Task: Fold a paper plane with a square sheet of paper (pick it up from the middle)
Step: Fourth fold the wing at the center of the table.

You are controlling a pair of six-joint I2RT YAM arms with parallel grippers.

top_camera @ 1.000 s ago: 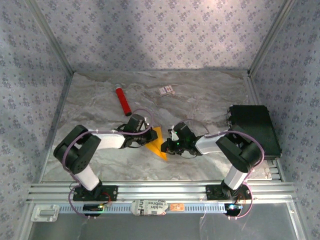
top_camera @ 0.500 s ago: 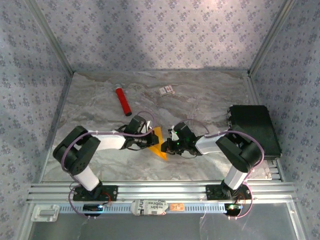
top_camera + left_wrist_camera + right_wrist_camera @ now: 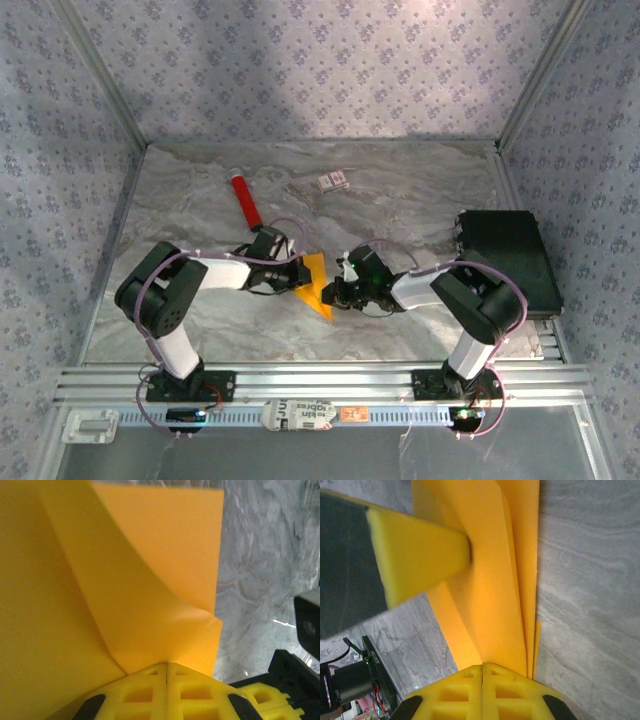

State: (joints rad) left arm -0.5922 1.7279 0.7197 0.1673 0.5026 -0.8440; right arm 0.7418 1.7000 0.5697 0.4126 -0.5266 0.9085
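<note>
The orange-yellow sheet of paper [image 3: 318, 283], folded into a narrow pointed shape of several layers, sits at the table's centre between both grippers. From the left, my left gripper [image 3: 300, 274] is shut on its edge. In the left wrist view the paper [image 3: 150, 580] curves up out of the closed yellow jaws of that gripper [image 3: 166, 666]. On the right side my right gripper [image 3: 336, 293] is shut on the stacked folds [image 3: 495, 580], and its gripper [image 3: 482, 666] shows no gap. The left gripper's fingertip [image 3: 420, 555] presses the paper further along.
A red tube [image 3: 246, 202] lies at the back left and a small white card [image 3: 334, 181] at the back centre. A black box [image 3: 507, 258] stands at the right edge. Metal rails [image 3: 320, 380] run along the near edge, and patterned walls enclose the table.
My left gripper has closed the last bit onto the paper, and its arm has shifted slightly. The right arm and the paper have barely moved.
</note>
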